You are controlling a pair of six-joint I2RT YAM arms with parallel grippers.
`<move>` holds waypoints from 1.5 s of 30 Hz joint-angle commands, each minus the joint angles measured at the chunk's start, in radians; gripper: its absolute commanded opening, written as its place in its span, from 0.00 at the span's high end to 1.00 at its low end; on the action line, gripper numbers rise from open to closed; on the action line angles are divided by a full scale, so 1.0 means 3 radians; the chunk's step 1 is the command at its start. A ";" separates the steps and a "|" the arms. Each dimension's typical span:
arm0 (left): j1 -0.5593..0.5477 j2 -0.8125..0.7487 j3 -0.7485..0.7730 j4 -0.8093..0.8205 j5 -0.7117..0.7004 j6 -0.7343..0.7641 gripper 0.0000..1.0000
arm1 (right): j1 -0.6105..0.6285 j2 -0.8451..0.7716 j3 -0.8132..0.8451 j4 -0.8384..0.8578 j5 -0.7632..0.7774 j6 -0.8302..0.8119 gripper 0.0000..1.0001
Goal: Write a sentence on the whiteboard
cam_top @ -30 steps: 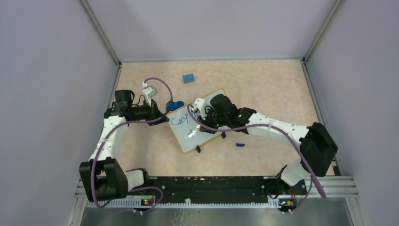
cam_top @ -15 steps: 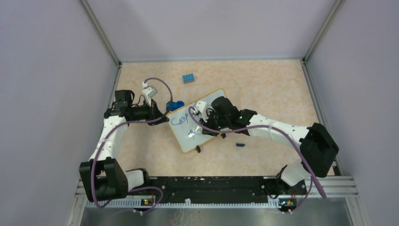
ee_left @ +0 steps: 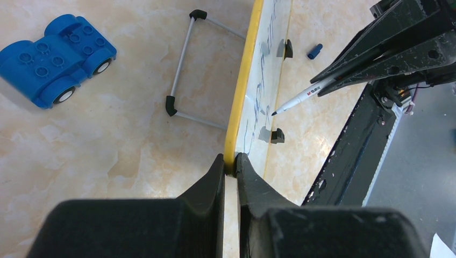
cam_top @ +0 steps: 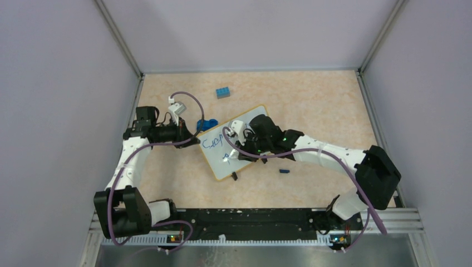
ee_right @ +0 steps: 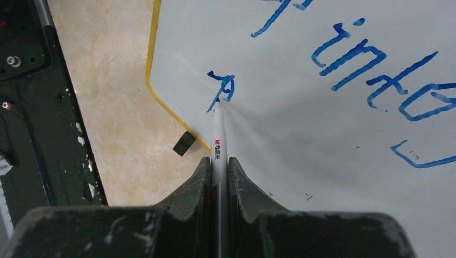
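The whiteboard (cam_top: 220, 168), white with a yellow rim (ee_left: 243, 91), stands tilted in the middle of the table. My left gripper (ee_left: 230, 163) is shut on its rim at the left corner (cam_top: 194, 139). My right gripper (ee_right: 218, 163) is shut on a white marker (ee_right: 218, 134) above the board's near half (cam_top: 238, 152). The marker's tip touches a small blue mark low on the board. The sentence (ee_right: 349, 54) is blue handwriting; one line runs across the top (cam_top: 212, 143), and a second line starts at the tip.
A blue toy car (ee_left: 56, 56) sits just behind the board's left corner (cam_top: 207, 124). A blue brick (cam_top: 223, 92) lies further back. The blue marker cap (cam_top: 284, 171) lies to the right of the board. A wire stand (ee_left: 183, 70) shows behind the board.
My right gripper has shifted slightly toward the near edge with the marker, still on the board. The left gripper and the board have not moved.
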 commanded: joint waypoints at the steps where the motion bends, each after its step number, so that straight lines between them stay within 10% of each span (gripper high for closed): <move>1: -0.0025 0.0008 -0.0084 -0.0015 -0.0113 0.0145 1.00 | 0.0028 -0.0237 0.0060 0.0074 -0.0153 0.0015 1.00; 45: -0.0027 -0.0014 -0.0091 -0.0015 -0.0111 0.0139 1.00 | -0.0092 -0.0136 0.0037 0.0007 0.0067 -0.0053 1.00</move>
